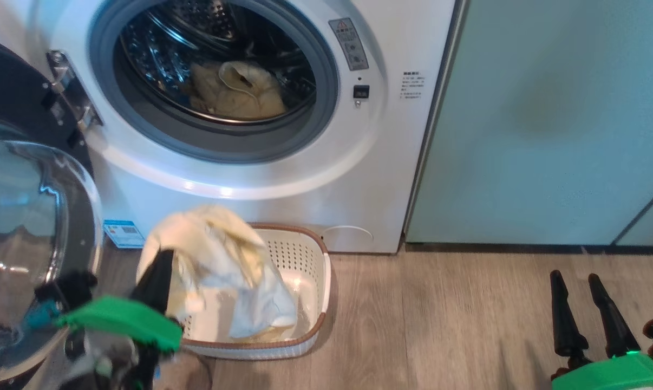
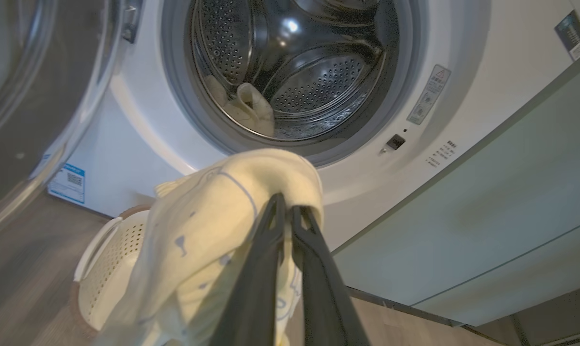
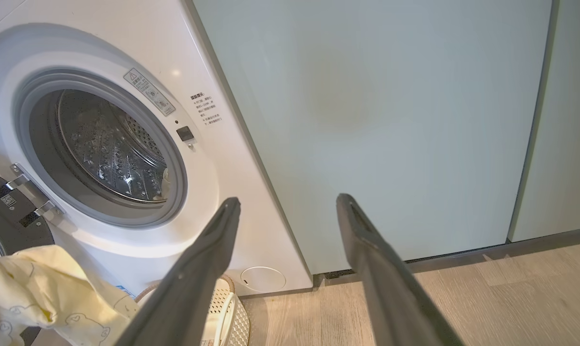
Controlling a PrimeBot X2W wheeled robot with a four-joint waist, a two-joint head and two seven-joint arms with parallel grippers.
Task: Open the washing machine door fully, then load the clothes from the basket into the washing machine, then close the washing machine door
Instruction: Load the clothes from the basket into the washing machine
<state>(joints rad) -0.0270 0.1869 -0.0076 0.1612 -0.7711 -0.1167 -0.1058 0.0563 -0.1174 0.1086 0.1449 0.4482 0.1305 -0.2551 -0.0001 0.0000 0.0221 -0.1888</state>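
Left gripper (image 2: 286, 206) pinches a garment (image 2: 208, 216) above the basket (image 1: 305, 254); right gripper (image 1: 574, 276) spread, idle. Risk: trailing fabric may snag the basket rim or the seal (image 1: 218, 147) and pull free.

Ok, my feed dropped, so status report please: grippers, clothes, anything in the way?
Left gripper: jaws shut on yellow garment, hanging over basket. Right gripper: jaws open, empty. Door open; second garment in drum; mouth unobstructed.

You get the washing machine door (image 1: 31, 233) cut off by the head view's left edge. The hanging garment (image 1: 223, 260) hides much of the basket (image 1: 311, 254) floor, and the left gripper (image 1: 161, 265) is blurred there. The warning label (image 1: 348, 43) print is too small to read.
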